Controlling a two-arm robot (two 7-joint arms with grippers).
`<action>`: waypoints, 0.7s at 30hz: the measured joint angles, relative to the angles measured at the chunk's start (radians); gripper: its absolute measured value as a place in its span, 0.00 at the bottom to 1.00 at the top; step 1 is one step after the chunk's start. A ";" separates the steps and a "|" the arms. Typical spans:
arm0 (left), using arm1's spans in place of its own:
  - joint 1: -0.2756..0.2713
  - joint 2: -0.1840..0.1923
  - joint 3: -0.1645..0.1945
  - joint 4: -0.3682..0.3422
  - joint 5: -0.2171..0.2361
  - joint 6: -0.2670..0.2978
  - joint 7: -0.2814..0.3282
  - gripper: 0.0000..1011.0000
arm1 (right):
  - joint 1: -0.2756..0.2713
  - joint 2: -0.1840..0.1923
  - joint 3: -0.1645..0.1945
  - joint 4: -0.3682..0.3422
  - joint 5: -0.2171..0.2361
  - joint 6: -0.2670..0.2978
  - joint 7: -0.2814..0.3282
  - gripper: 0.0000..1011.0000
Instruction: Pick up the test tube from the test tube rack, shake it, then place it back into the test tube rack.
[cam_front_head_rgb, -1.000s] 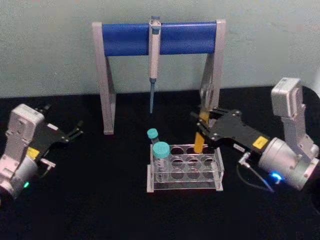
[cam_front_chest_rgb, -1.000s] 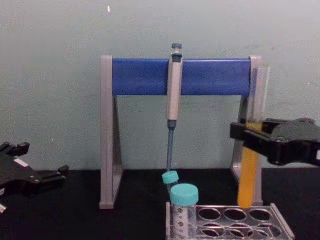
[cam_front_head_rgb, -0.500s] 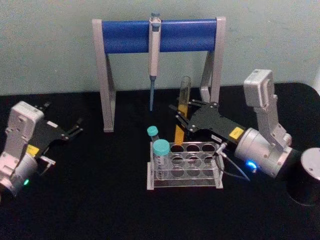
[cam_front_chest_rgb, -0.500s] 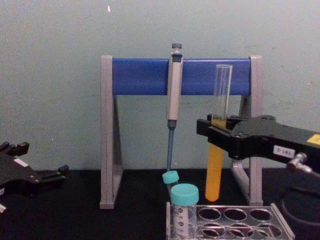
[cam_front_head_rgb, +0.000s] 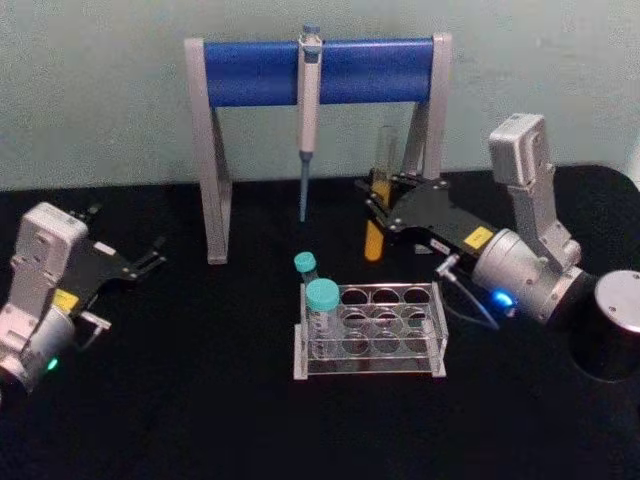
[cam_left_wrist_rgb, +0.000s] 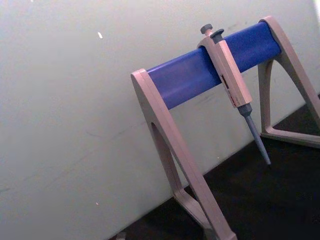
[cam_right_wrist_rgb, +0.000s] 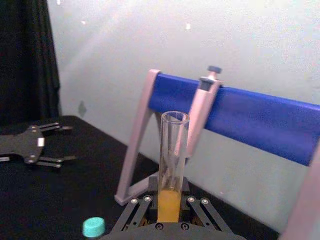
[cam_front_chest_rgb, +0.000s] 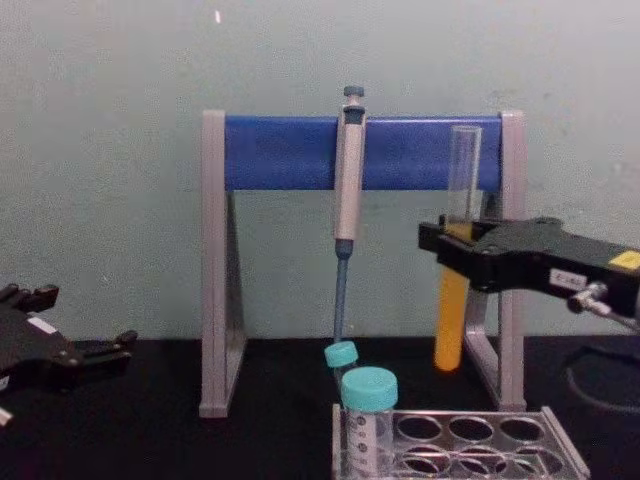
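With the right gripper (cam_front_head_rgb: 377, 192), pinching the test tube (cam_front_chest_rgb: 451, 320) about where its orange-yellow liquid tops out, fingers pressed against the glass. Holding the tube close to upright, lifted clear of the test tube rack (cam_front_head_rgb: 437, 335), behind the rack's back row and in front of the right leg of the pipette stand (cam_front_head_rgb: 250, 74). Hanging the tube's rounded bottom over the black table (cam_front_head_rgb: 200, 400), touching nothing. Resting the left gripper (cam_front_head_rgb: 152, 262) well apart at the table's left side, fingers spread, gripping nothing. Standing two teal-capped vials (cam_front_head_rgb: 321, 298) at the rack's left end.
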 joint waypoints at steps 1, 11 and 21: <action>0.000 0.000 0.000 0.000 0.000 0.000 0.000 0.99 | -0.118 0.085 0.069 -0.122 0.033 0.027 0.005 0.23; 0.000 0.000 0.000 0.000 0.000 0.000 0.000 0.99 | -0.172 0.121 0.054 -0.206 0.060 0.048 0.043 0.23; 0.000 0.000 0.000 0.000 0.000 0.000 0.000 0.99 | -0.121 0.096 0.012 -0.172 0.073 0.051 0.057 0.23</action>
